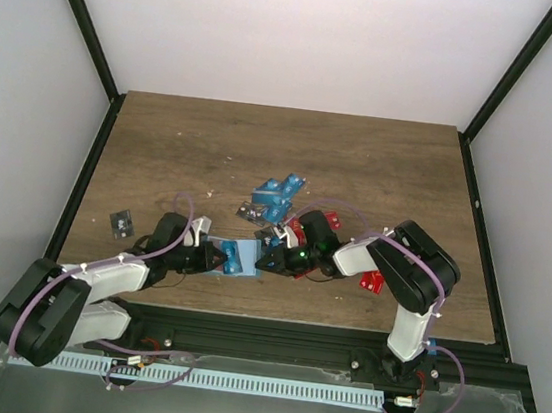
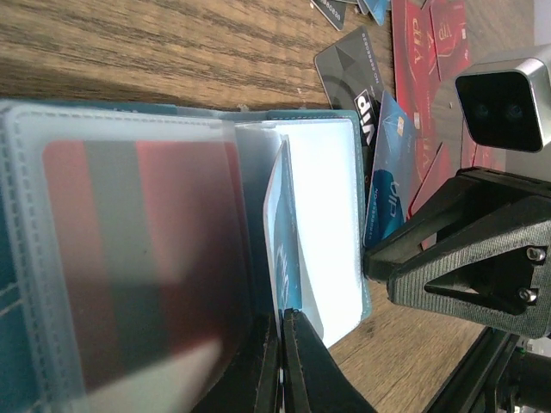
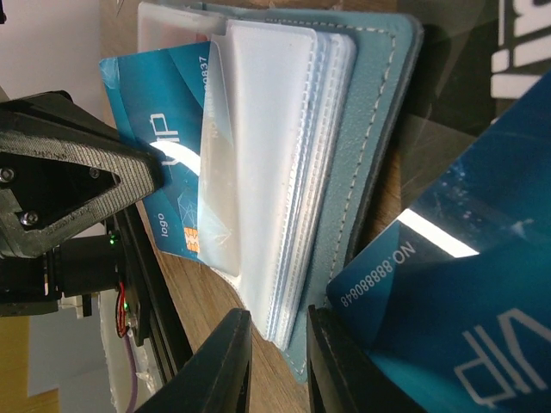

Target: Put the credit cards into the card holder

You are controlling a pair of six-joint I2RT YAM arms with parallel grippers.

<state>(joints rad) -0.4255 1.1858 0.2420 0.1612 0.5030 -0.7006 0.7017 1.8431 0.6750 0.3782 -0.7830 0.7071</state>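
Observation:
The teal card holder (image 1: 245, 266) lies open near the table's front edge, between my two grippers. My left gripper (image 1: 217, 257) is shut on a bright blue VIP card (image 2: 280, 232), which stands edge-on and partly inside a clear sleeve of the holder (image 2: 306, 114). Another sleeve holds a red card (image 2: 172, 241). In the right wrist view the same blue card (image 3: 159, 112) sticks out of a sleeve beside the teal cover (image 3: 379, 129). My right gripper (image 3: 280, 344) is mostly shut, its fingers on either side of the sleeve stack's edge.
Loose blue cards (image 1: 277, 197) and red cards (image 1: 305, 232) lie just behind the holder. One more red card (image 1: 373, 281) lies under the right arm. A black card (image 1: 121, 222) lies far left. Another blue card (image 3: 482, 327) lies close to my right fingers.

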